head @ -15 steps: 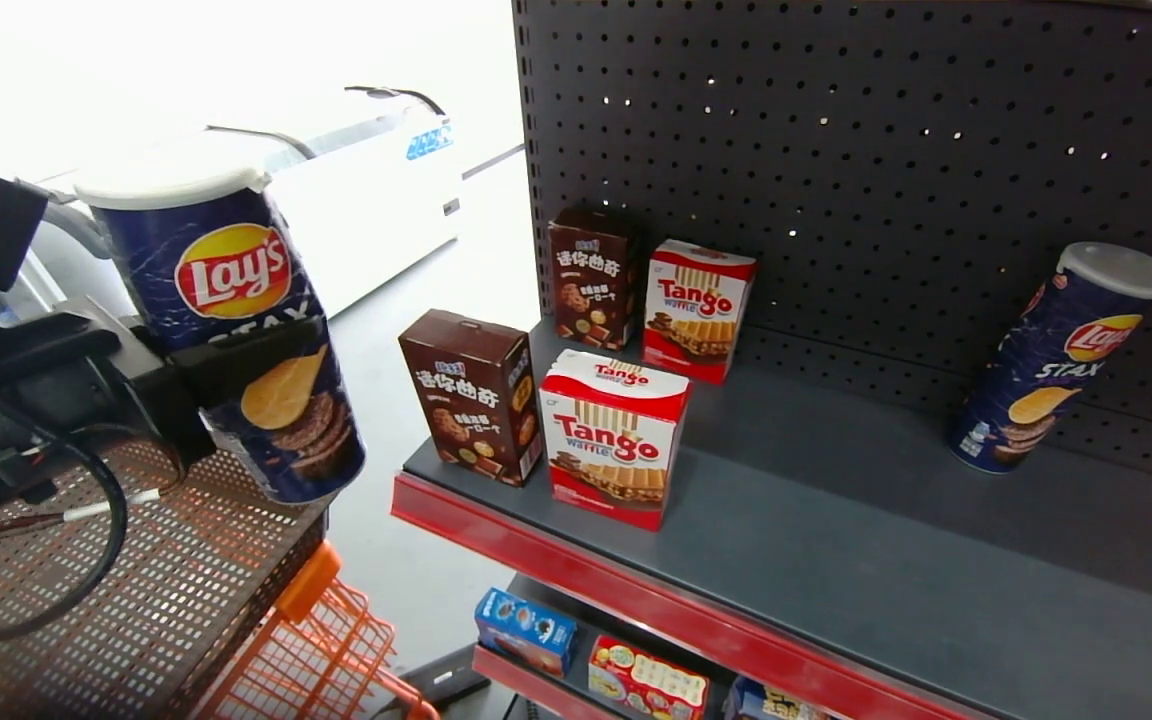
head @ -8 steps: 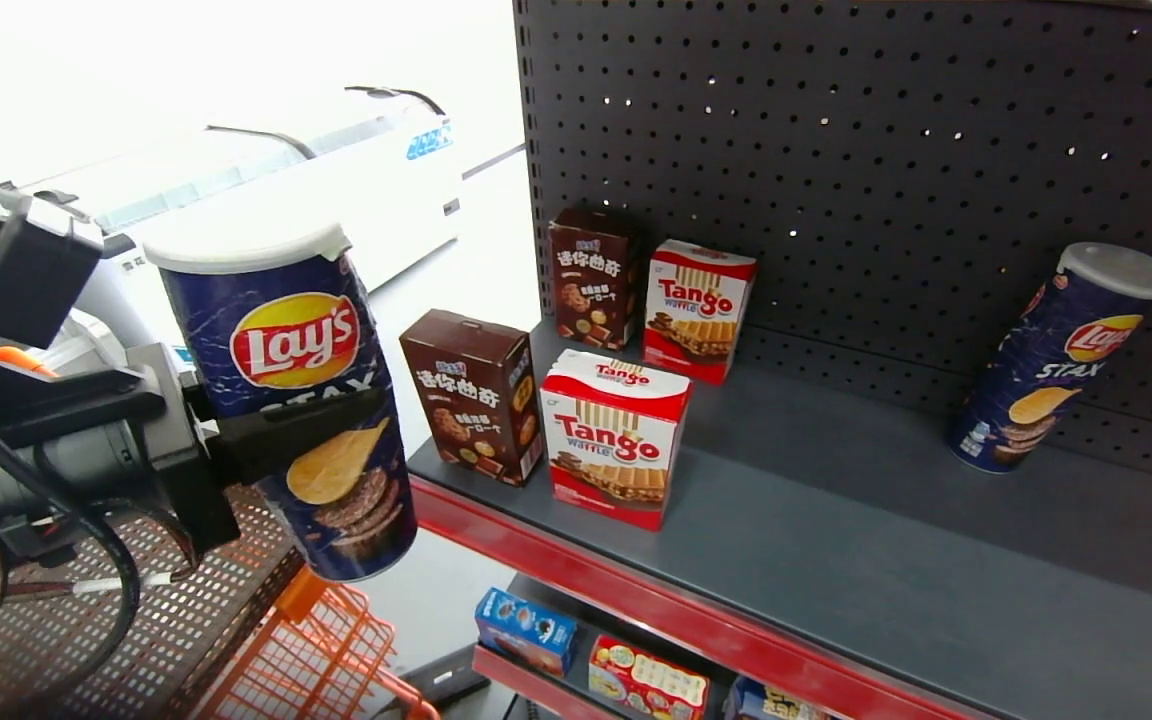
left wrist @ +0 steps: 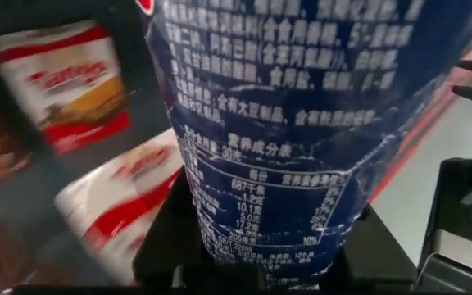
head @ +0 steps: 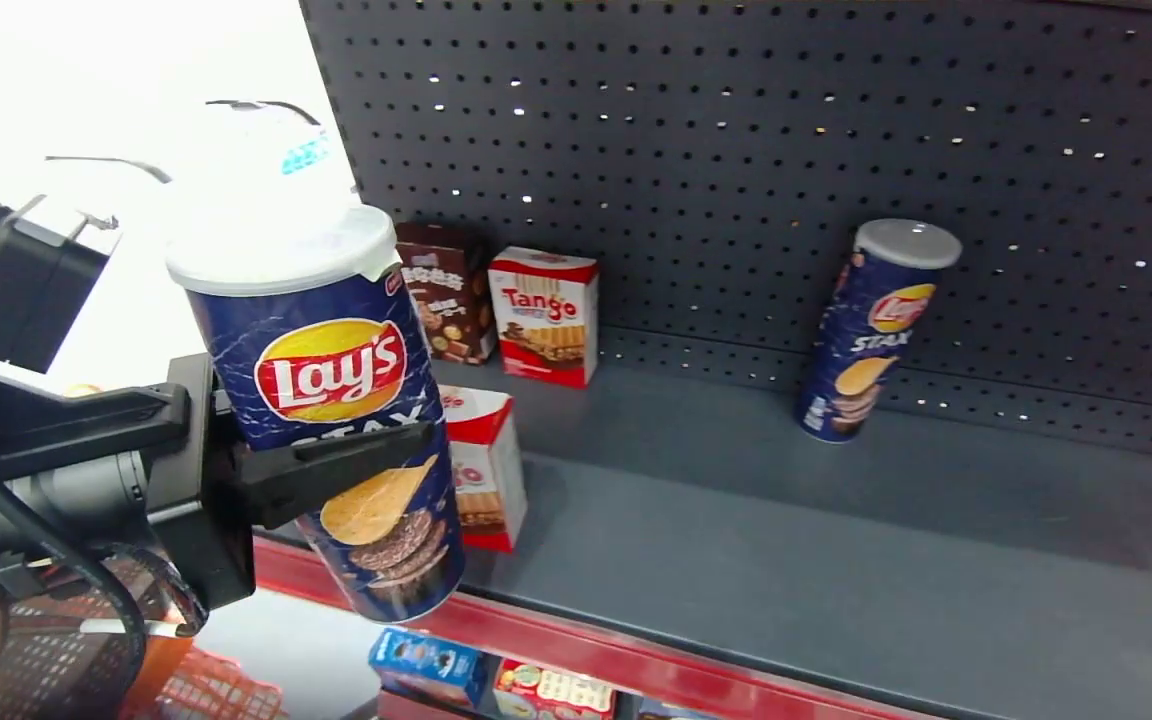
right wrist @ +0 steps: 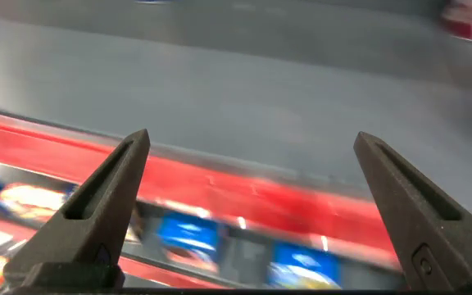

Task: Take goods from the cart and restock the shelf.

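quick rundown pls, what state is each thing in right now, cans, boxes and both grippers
held chip can, lid on, roughly upright, clamped in the left gripper
far chip can, lid on, standing on the shelf, untouched
back wafer box, closed, upright
front wafer box, upright, partly hidden behind the held chip can
brown cookie box, closed, upright
right gripper, jaws open, empty

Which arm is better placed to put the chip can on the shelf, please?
Left. The left gripper holds the chip can right at the shelf's front edge, near open space. The right gripper is empty, jaws open.
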`<state>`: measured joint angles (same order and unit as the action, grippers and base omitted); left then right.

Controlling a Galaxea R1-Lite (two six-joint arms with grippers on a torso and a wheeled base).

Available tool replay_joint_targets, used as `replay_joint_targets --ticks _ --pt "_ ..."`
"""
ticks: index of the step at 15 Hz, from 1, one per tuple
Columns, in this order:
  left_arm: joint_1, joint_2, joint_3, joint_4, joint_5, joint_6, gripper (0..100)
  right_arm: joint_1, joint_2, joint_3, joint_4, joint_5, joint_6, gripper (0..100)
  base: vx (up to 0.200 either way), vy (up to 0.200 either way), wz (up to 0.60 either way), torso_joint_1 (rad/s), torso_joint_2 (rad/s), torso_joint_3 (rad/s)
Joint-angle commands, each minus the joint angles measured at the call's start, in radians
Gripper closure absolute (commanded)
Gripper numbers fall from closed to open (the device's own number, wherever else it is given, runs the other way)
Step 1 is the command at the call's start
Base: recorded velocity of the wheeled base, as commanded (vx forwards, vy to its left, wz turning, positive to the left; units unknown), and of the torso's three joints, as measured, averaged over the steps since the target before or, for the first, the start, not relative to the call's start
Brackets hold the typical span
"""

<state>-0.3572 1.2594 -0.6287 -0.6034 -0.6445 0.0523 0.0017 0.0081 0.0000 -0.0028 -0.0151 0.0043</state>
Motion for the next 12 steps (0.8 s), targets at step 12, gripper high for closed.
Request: replay_joint_targets --ticks 12 --pt "-0.006 0.0 0.006 -0.004 0.0 -0.002 100 0.0 0.0 0.0 0.0 0.0 0.0 0 0.0 0.0 -0.2 0.0 0.0 0.001"
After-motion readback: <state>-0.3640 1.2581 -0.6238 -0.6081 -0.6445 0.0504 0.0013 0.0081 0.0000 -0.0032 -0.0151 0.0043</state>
